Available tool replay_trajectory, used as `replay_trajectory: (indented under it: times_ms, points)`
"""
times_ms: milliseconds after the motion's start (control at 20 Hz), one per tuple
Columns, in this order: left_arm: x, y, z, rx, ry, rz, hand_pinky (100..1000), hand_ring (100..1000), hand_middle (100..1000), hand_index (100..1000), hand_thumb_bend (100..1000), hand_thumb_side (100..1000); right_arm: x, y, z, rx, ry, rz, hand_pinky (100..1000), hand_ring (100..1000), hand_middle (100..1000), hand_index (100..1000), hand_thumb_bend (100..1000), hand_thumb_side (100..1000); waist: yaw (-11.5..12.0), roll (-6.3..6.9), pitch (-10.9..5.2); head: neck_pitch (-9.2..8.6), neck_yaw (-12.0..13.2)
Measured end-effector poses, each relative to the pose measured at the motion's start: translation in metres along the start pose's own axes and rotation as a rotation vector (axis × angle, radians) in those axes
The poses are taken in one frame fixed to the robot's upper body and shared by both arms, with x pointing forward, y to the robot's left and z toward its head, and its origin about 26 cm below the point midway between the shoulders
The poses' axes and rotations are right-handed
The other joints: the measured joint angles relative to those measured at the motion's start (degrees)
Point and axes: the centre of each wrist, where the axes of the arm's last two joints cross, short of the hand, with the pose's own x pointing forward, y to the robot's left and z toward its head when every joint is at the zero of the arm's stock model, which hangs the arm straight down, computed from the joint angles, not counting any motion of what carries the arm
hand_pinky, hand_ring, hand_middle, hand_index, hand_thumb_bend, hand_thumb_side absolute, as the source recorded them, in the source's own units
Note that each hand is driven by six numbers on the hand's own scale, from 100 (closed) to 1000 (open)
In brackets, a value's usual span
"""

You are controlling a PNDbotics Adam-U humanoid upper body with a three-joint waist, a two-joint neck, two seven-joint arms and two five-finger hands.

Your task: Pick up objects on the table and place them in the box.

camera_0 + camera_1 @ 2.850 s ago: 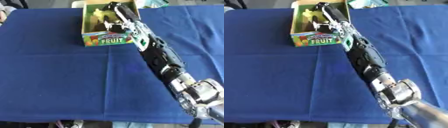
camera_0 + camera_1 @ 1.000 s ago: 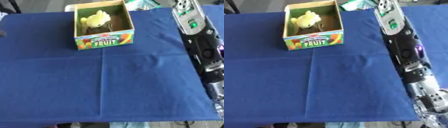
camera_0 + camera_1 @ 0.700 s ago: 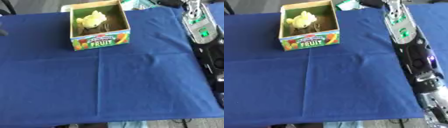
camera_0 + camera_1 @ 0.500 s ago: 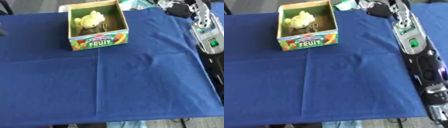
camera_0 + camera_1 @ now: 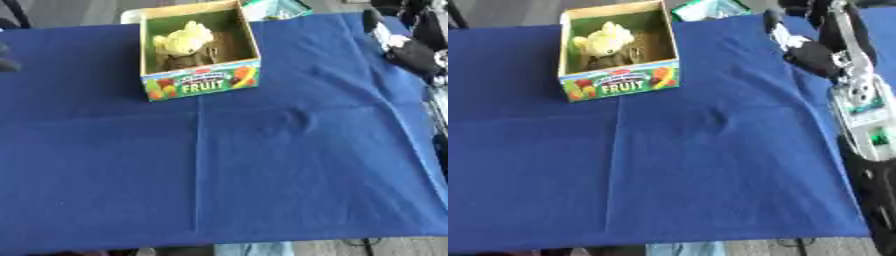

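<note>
A cardboard box (image 5: 199, 84) with "FRUIT" printed on its front stands at the back of the blue table, left of centre. Inside it lie a yellow plush toy (image 5: 183, 40) and something brown beside it. My right hand (image 5: 808, 51) hovers over the table's far right corner, well to the right of the box. Its fingers are relaxed and hold nothing. A dark shape (image 5: 5, 58) at the left edge is probably my left hand; too little shows to tell its state.
The blue cloth (image 5: 262, 165) covers the whole table. A green and white object (image 5: 717, 9) lies just past the far edge behind the box. My right forearm (image 5: 861, 107) runs along the table's right edge.
My right arm has pulled out of the box and swung back to the table's right edge, hand empty. The yellow toy stays in the box. The camera has shifted too.
</note>
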Motion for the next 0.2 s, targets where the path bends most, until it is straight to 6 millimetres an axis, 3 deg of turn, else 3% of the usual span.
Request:
replay_trajectory:
  times_ms: [200]
  points:
    - [-0.002, 0.000, 0.002, 0.018, 0.010, 0.014, 748, 529, 542, 773, 100, 563, -0.001, -0.006, 0.017, -0.012, 0.032, -0.045, 799, 756, 645, 721, 284, 376, -0.1, 0.33, 0.01, 0.00, 1.2]
